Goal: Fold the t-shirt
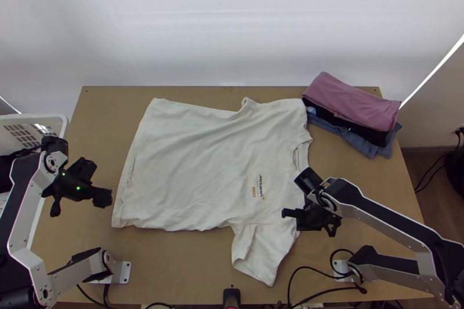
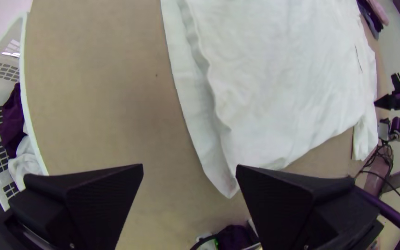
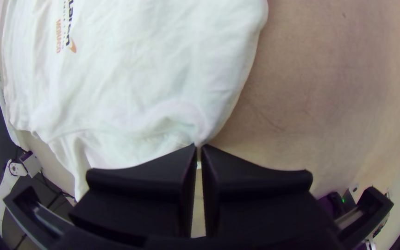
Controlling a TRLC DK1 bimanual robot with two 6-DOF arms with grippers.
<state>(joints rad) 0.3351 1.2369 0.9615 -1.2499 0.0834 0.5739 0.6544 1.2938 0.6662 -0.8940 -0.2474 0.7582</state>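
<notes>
White t-shirt (image 1: 197, 161) spread across the wooden table (image 1: 174, 262), softly rumpled.
Its cotton-like fabric ripples at the hem, one sleeve splayed; the right gripper (image 1: 304, 225) pinches its shoulder edge, while the left gripper (image 1: 80, 199) stands wide apart beside the hem.

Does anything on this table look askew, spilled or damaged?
The hem of the t-shirt looks uneven: the upper layer is wavy and set back from the lower one. I see no spill or damage.

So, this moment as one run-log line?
t-shirt: spread | right gripper: shut on edge near sleeve | left gripper: open, beside hem
</notes>
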